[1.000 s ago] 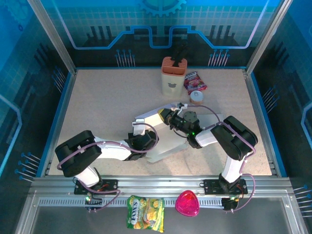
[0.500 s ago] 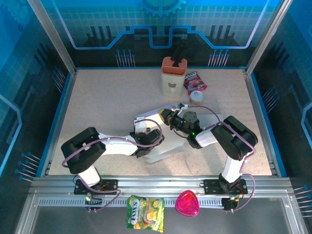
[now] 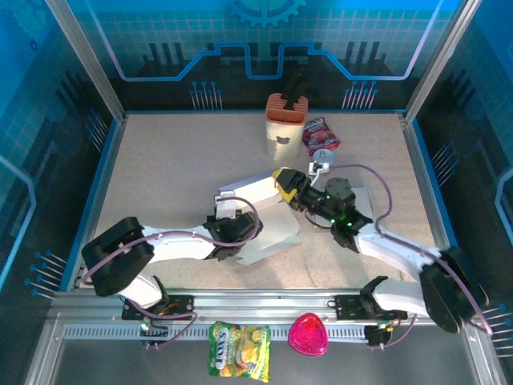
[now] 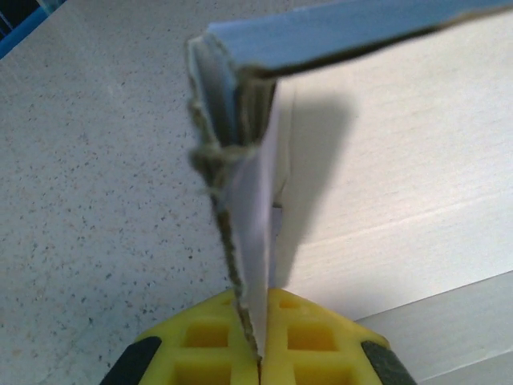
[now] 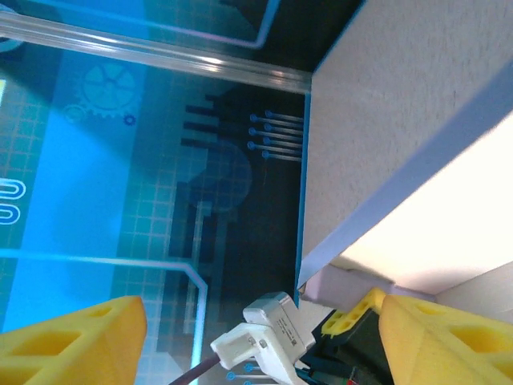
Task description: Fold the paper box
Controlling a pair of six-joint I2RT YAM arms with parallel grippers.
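Yellow-green plastic snack bag [image 3: 239, 350] on the grey metal rail [image 3: 104, 314] at the near edge: brand lettering on a dark-blue patch, running sideways in the top view. It looks like "FOX'S" but is small, so not certain. The bag's other print is too small to read.

Red-and-white foil packet [image 3: 321, 133] near the back wall: printed, blurred, illegible.

Cream-and-orange plastic holder [image 3: 284, 128]: small dark mark on the front face, cannot be made out.

Translucent blue back panel [image 3: 160, 40]: pale gear emblem [image 3: 264, 10] at top centre, cut by the frame edge, with circuit-style lines below. The right wrist view shows a gear emblem [image 5: 108, 92] on blue grid panelling and rounded clip-like outlines [image 5: 8, 200] at its left edge.
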